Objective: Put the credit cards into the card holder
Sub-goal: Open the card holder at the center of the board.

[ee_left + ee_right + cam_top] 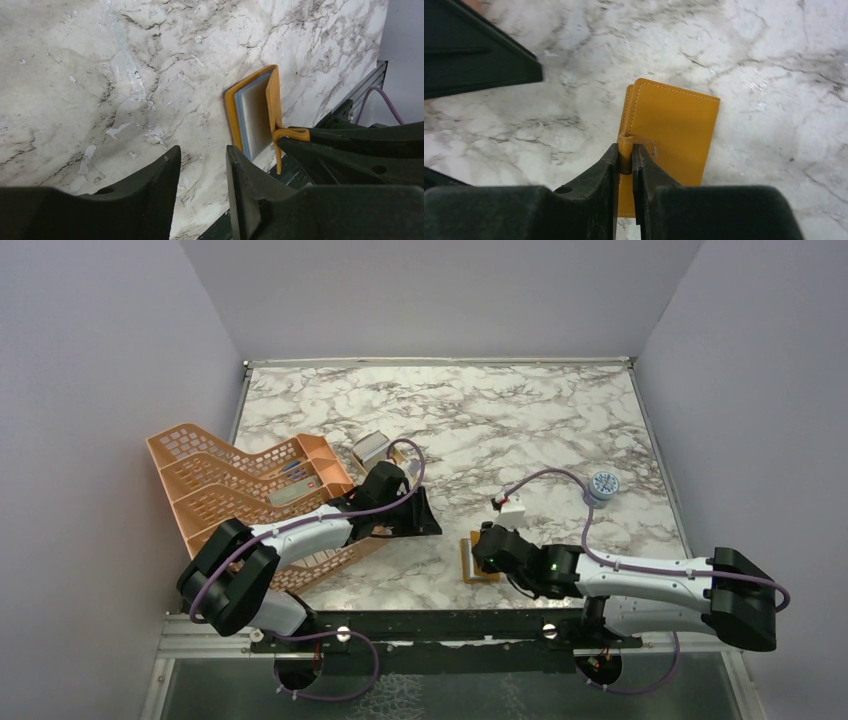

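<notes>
A marble counter (520, 410) is shown, with the holder (674, 130) laid at lower centre of the top view. Its snap tab (640, 143) is pinched in the jaws of the right gripper (625, 157). The left gripper (202, 165) is seen with jaws narrowly parted and empty. The holder is judged light and floppy, and best gripped by the tab.

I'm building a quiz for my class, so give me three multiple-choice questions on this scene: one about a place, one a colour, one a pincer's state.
1. Where on the table is the card holder? A far edge; B near edge, at the right pincer; C left corner.
2. Its outside is: A mustard-orange; B blue; C black.
3. The right pincer is: A wide open; B shut on nothing; C shut on the holder's strap.
B: top view shows it there. A: the right wrist view shows it. C: its fingers clamp the strap.
</notes>
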